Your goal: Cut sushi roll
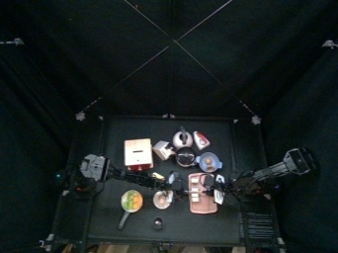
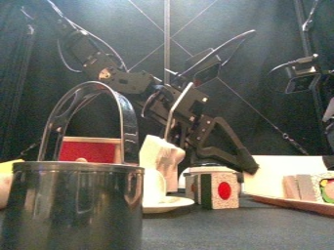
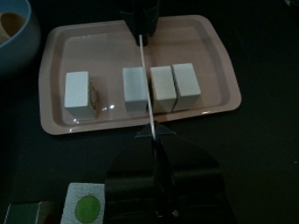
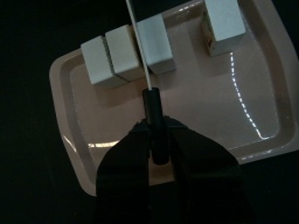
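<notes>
**Knife over the cut sushi on the pink tray**

Black curtains stand all around a small black desk [image 1: 132, 212].

The right fingers [image 4: 149, 129] are shut tight on the black handle of a knife [image 4: 149, 109]. The blade is very thin and seen from its edge. It points straight away from those fingers, across the short way of the pink tray [image 3: 176, 44].

The left fingers [image 3: 153, 136] are pressed close together at the far end of the blade. I cannot tell if they pinch it.

The sushi roll [image 3: 162, 87] lies on the tray in four white pieces in a row, three close together and one apart. The row runs along the long way of the tray, and the blade crosses it among the three close pieces.

A bowl [image 3: 12, 31] beside the tray is cut off at the edge.

In the front view a metal pot [image 2: 72, 200] hides much of the desk.
</notes>
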Tool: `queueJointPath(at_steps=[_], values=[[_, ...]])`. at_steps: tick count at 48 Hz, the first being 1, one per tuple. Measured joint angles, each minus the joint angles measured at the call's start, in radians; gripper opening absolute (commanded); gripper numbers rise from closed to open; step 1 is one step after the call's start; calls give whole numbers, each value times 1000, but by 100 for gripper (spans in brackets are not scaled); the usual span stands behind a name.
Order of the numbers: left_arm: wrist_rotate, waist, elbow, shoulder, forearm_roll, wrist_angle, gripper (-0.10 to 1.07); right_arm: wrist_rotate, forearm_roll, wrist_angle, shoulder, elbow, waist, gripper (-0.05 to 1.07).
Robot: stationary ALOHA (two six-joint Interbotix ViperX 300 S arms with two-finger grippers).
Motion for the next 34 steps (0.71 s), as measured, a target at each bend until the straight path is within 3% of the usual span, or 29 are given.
queueJointPath(at_steps=[34], values=[[3,34,-3,-5,3,3,32,0,-23,35,-20,6,-60,37]])
